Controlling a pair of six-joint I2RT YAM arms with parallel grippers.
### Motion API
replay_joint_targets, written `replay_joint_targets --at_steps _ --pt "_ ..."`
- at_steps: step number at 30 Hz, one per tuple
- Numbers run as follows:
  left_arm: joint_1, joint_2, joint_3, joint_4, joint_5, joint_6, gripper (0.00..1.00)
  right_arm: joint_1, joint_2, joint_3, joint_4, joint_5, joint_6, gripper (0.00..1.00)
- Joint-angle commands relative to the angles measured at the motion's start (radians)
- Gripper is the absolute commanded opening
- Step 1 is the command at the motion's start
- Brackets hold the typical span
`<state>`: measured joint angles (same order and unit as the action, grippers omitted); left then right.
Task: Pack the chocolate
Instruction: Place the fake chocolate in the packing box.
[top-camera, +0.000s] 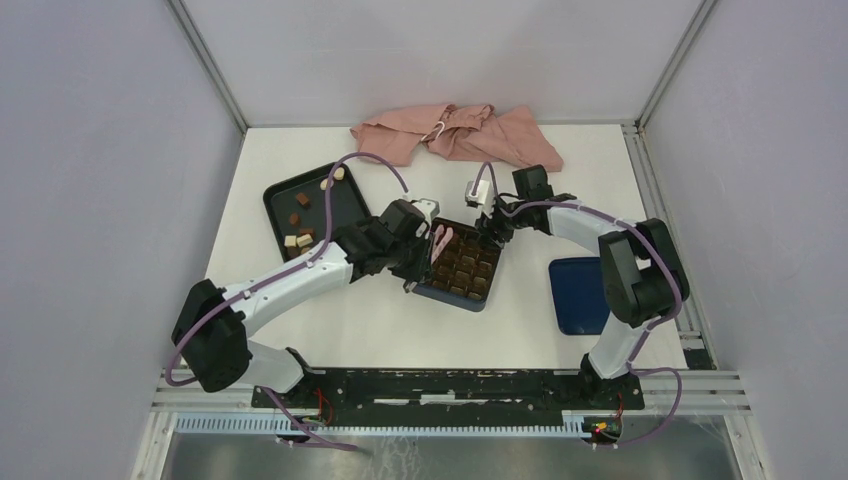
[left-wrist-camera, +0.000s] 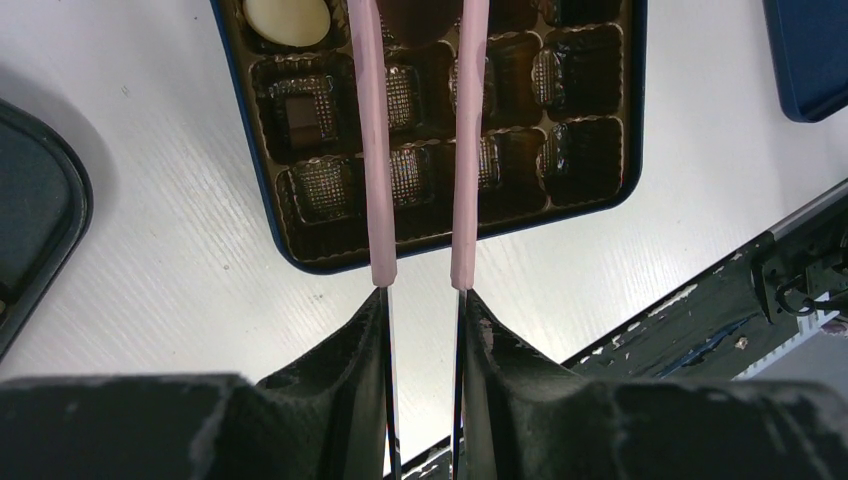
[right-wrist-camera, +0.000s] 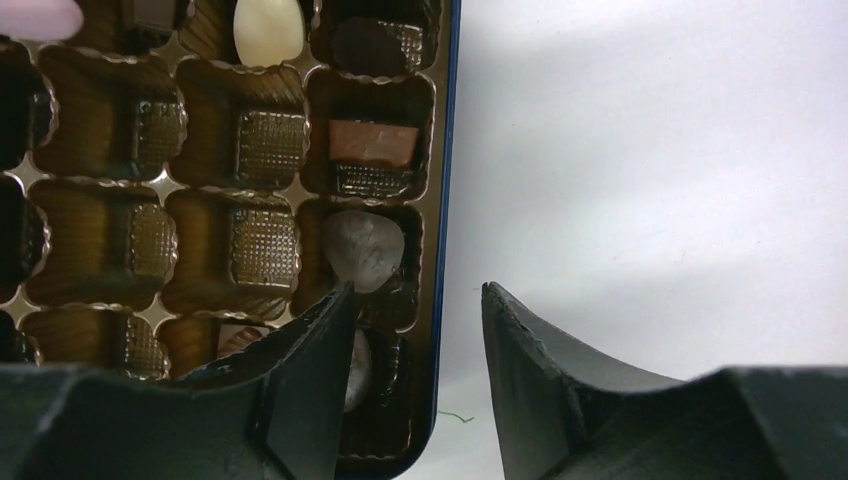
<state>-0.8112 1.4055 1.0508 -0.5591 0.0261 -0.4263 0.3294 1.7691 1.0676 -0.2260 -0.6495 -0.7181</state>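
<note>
**Left arm is nearer the loose chocolate; tray at 10 o'clock**

Top view: small brown and cream loose chocolate pieces (top-camera: 302, 199) lie in the black rimmed tray (top-camera: 345, 205), at 10 o'clock from the left gripper (top-camera: 437, 243) and near it; the right arm would have to reach across the box. A few pieces sit in the dark blue square box with brown gridded insert (left-wrist-camera: 585, 150): a cream-white oval piece (left-wrist-camera: 286, 18), a light brown square piece (right-wrist-camera: 372, 142) and a dark round piece (right-wrist-camera: 362, 250); most cells in view are empty, so my read is early in the packing.

Left gripper: over the box's 10 o'clock edge; long pink tongs held in its jaws, their arms parallel with a narrow gap, long axis 6-to-12 in the wrist view, along the cell columns. Their tips run off the top of that view; something dark shows between them there, and I can't tell whether it is a held piece or the insert below.

Right gripper (right-wrist-camera: 417, 290): at the box's 1 o'clock corner; jaws apart with nothing held, the box's blue wall below the gap; one finger over the edge cells, the other over the table. Probably about to brace the box.

If the left is carrying a piece, the drop is straight down; if not, it should swing to 10 o'clock.
</note>
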Motion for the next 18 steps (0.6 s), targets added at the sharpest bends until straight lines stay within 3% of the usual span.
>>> replay_joint_targets --at_steps 1,7,10,18 --pt "-0.002 -0.043 -0.013 -0.002 -0.017 -0.009 0.05 0.017 0.021 0.054 0.005 0.046 0.015 0.54" --pt "-0.002 -0.054 -0.016 -0.008 -0.019 -0.011 0.05 0.025 0.021 0.067 0.032 0.030 0.061 0.52" --pt "-0.002 -0.048 -0.011 -0.010 -0.017 -0.008 0.05 0.057 0.036 0.083 0.028 0.076 0.049 0.44" --pt "-0.001 -0.060 -0.027 -0.012 -0.023 -0.014 0.05 0.066 0.034 0.108 -0.018 0.092 0.014 0.10"
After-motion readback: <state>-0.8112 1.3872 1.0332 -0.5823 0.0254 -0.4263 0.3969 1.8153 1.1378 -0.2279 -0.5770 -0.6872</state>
